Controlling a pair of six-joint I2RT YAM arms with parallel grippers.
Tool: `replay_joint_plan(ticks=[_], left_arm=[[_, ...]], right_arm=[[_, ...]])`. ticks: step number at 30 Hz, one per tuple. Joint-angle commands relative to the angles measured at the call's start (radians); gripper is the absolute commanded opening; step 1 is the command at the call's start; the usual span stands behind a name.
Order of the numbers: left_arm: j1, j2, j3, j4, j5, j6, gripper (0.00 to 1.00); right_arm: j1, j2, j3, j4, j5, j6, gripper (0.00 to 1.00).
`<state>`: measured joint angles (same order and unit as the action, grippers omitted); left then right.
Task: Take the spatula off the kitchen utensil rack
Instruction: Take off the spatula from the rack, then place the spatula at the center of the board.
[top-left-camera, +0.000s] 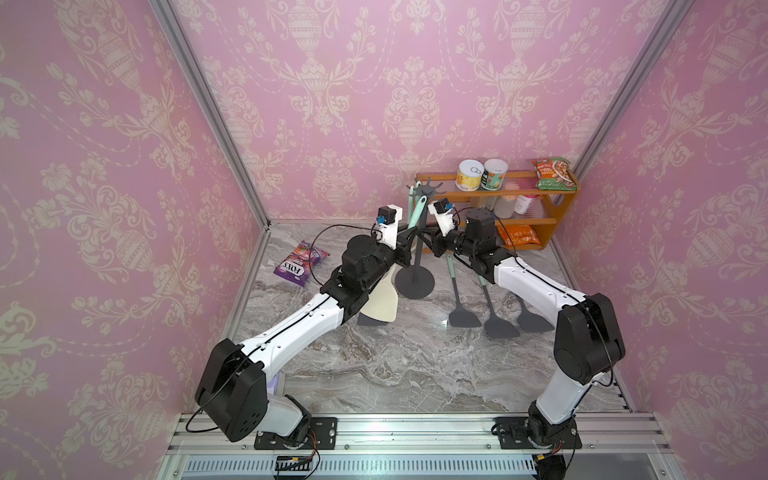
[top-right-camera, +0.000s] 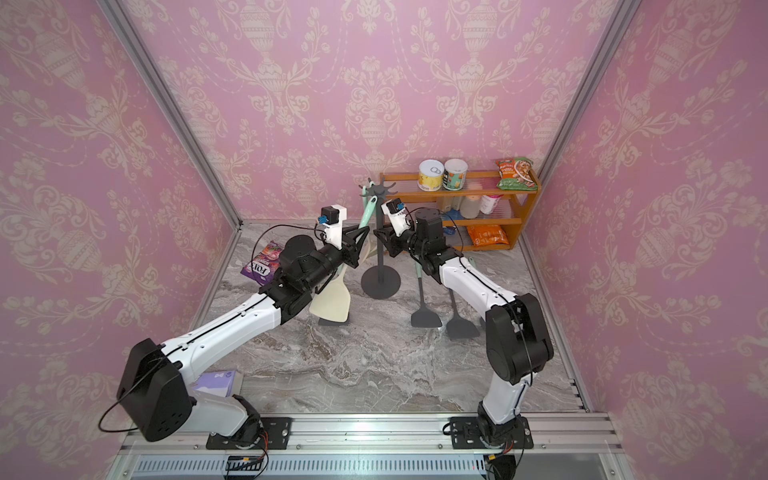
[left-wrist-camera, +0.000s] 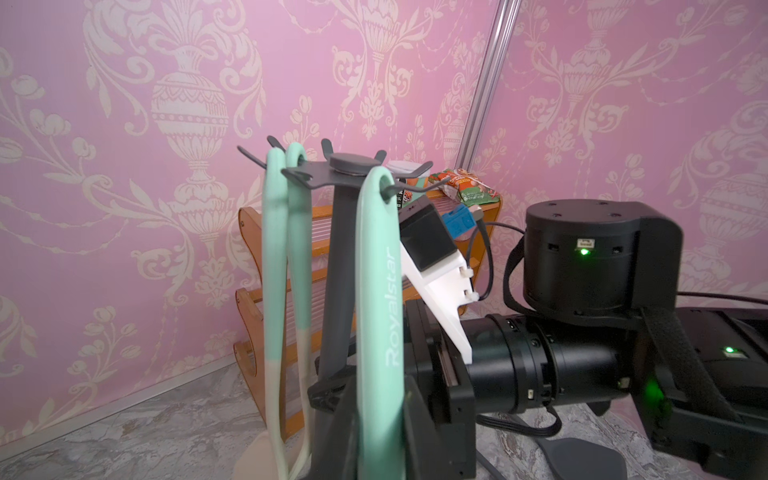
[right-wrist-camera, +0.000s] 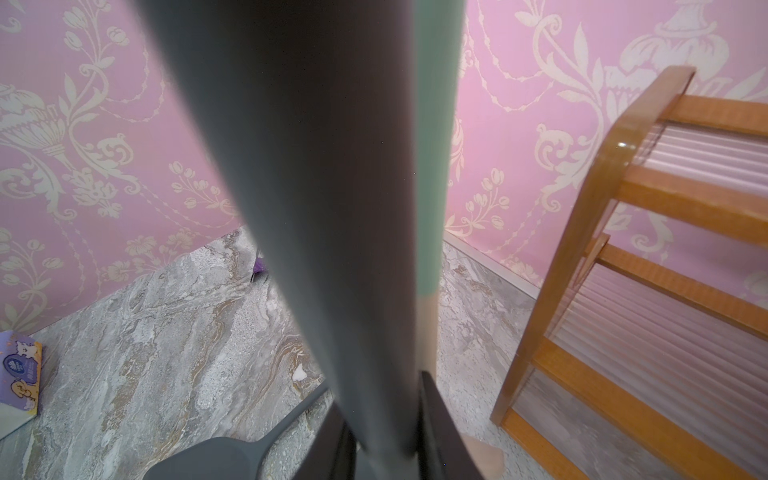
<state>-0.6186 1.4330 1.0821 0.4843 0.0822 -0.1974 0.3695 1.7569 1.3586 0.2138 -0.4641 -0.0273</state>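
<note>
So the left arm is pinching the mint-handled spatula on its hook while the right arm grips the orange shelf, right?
Not quite. The right gripper is shut on the rack's dark grey pole, not the orange shelf, as the right wrist view shows. The left gripper does pinch the mint-handled spatula, hung on its hook.

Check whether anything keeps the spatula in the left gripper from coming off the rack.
Yes. The spatula hangs by its handle loop on a hook of the rack, so it likely needs lifting clear. Two other mint-handled utensils hang on neighbouring hooks beside it.
</note>
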Motion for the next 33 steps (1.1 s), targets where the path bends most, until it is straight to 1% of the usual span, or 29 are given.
replay_joint_plan(ticks=[1, 6, 11, 14, 18, 20, 21, 22, 26, 28, 30, 33], left_arm=[[0.002, -0.021, -0.05, 0.182, 0.02, -0.095, 0.0], [0.021, -0.046, -0.143, 0.328, 0.024, -0.168, 0.0], [0.043, -0.029, -0.155, 0.45, 0.086, -0.239, 0.0], [0.043, -0.024, -0.11, 0.418, 0.119, -0.232, 0.0], [0.043, -0.035, -0.094, 0.409, 0.155, -0.227, 0.0], [0.04, -0.057, -0.071, 0.324, 0.156, -0.197, 0.0], [0.039, -0.074, -0.064, 0.273, 0.131, -0.183, 0.0], [0.039, -0.091, -0.054, 0.211, 0.094, -0.171, 0.0], [0.042, -0.169, 0.013, -0.142, -0.063, -0.03, 0.0], [0.05, -0.202, 0.039, -0.275, -0.125, 0.021, 0.0], [0.068, -0.238, 0.066, -0.395, -0.162, 0.043, 0.0], [0.117, -0.257, 0.138, -0.587, -0.153, 0.042, 0.0]], right_arm=[[-0.006, 0.038, -0.003, -0.151, 0.023, 0.073, 0.0], [-0.006, 0.049, 0.0, -0.14, 0.025, 0.078, 0.0], [-0.007, 0.051, -0.002, -0.131, 0.02, 0.082, 0.0], [-0.007, 0.049, -0.001, -0.131, 0.016, 0.083, 0.0], [-0.007, 0.05, 0.003, -0.139, 0.014, 0.081, 0.0], [-0.006, 0.051, 0.0, -0.138, 0.01, 0.079, 0.0], [-0.007, 0.049, 0.0, -0.137, 0.007, 0.078, 0.0], [-0.007, 0.048, -0.002, -0.134, 0.004, 0.078, 0.0], [-0.007, 0.034, -0.015, -0.134, -0.003, 0.065, 0.0], [-0.008, 0.029, -0.021, -0.139, -0.006, 0.053, 0.0], [-0.007, 0.025, -0.026, -0.138, -0.017, 0.041, 0.0], [-0.01, 0.022, -0.034, -0.124, -0.042, 0.034, 0.0]])
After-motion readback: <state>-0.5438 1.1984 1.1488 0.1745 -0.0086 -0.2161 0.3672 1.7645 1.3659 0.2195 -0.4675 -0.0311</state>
